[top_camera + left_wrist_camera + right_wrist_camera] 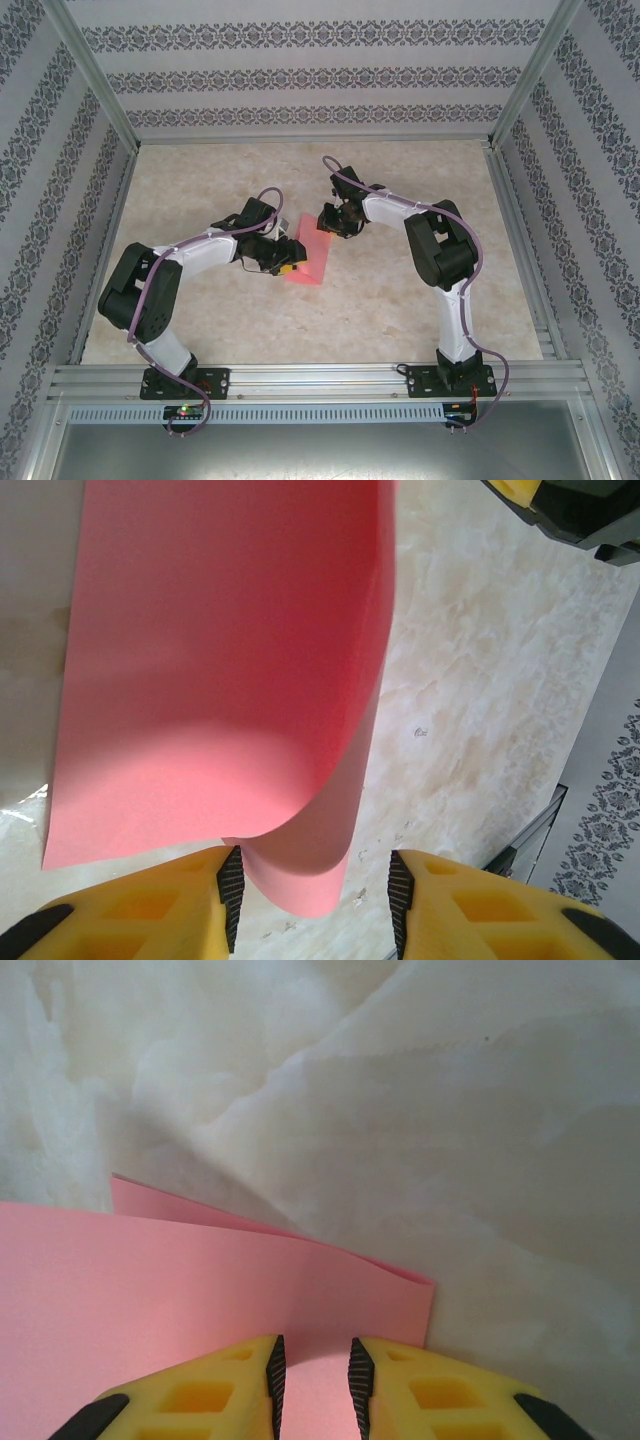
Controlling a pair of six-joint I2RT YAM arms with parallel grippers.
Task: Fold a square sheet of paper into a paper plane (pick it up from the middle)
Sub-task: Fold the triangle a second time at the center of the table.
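Observation:
The square sheet of paper (310,265) is salmon pink and lies doubled over on the table between the two arms. In the left wrist view the paper (220,660) curls up and over. Its rounded fold hangs between the yellow fingers of my left gripper (315,855), touching the left pad (231,890). The right pad stands well apart from it, so this gripper is open. My right gripper (312,1345) hovers low over the two-layered paper (150,1290) near its corner. Its jaws are a narrow gap apart, with flat paper showing between them and nothing pinched.
The marble-patterned table (400,300) is boxed in by patterned walls and an aluminium rail (320,378) along the near edge. The right arm's black-and-yellow end (565,510) shows to the right of the paper in the left wrist view.

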